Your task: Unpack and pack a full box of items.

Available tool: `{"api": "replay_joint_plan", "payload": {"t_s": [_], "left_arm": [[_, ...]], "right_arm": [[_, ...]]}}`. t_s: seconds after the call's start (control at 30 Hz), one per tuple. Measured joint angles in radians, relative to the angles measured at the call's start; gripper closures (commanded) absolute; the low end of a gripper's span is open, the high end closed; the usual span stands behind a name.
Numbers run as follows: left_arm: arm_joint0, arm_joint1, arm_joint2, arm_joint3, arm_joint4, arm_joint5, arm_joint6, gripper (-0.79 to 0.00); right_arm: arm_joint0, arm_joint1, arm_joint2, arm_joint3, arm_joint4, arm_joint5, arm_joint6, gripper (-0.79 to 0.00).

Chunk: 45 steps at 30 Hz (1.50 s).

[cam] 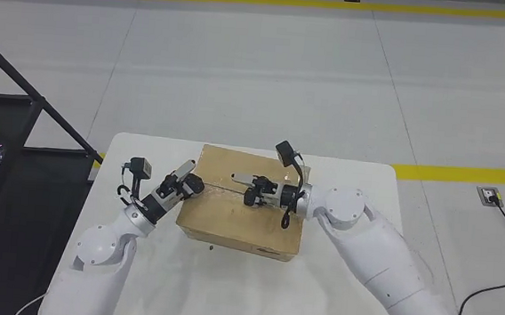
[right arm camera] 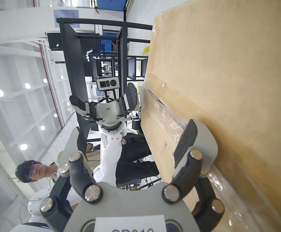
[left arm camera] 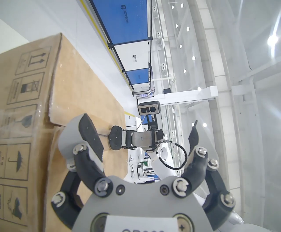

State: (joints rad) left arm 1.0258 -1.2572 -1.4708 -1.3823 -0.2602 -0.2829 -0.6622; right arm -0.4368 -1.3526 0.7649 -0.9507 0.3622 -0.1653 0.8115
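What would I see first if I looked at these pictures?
A big brown box, taped shut, sits in the middle of the white table. Two white robot arms reach in at it from either side. The left tool is open at the middle of the box's left edge, and the right tool is open on top, by the taped seam.
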Motion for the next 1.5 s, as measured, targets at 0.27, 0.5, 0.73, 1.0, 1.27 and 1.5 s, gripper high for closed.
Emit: {"api": "replay_joint_plan", "payload": {"t_s": [0.27, 0.5, 0.73, 1.0, 1.27, 1.5], "left_arm": [[0.046, 0.01, -0.038, -0.026, -0.037, -0.018, 0.0, -0.785], [0.063, 0.015, -0.052, -0.03, -0.061, -0.026, -0.004, -0.785], [0.051, 0.016, -0.033, -0.018, -0.065, -0.028, -0.01, -0.785], [0.02, 0.016, 0.004, 0.008, -0.062, -0.023, -0.022, -0.785], [-0.015, 0.014, 0.041, 0.026, -0.054, -0.018, -0.029, -0.785], [-0.032, 0.014, 0.059, 0.037, -0.054, -0.019, -0.029, -0.785]], "right_arm": [[0.043, -0.066, -0.07, 0.065, -0.006, -0.073, -0.1, -0.785], [0.078, -0.113, -0.107, 0.128, 0.009, -0.052, -0.094, -0.785], [0.113, -0.134, -0.106, 0.209, 0.005, -0.024, -0.03, -0.785], [0.072, -0.09, -0.031, 0.166, -0.049, -0.041, 0.025, -0.785], [-0.064, -0.002, 0.119, -0.037, -0.168, 0.046, -0.003, -0.785], [-0.202, 0.061, 0.261, -0.237, -0.241, 0.142, 0.009, -0.785]]}}
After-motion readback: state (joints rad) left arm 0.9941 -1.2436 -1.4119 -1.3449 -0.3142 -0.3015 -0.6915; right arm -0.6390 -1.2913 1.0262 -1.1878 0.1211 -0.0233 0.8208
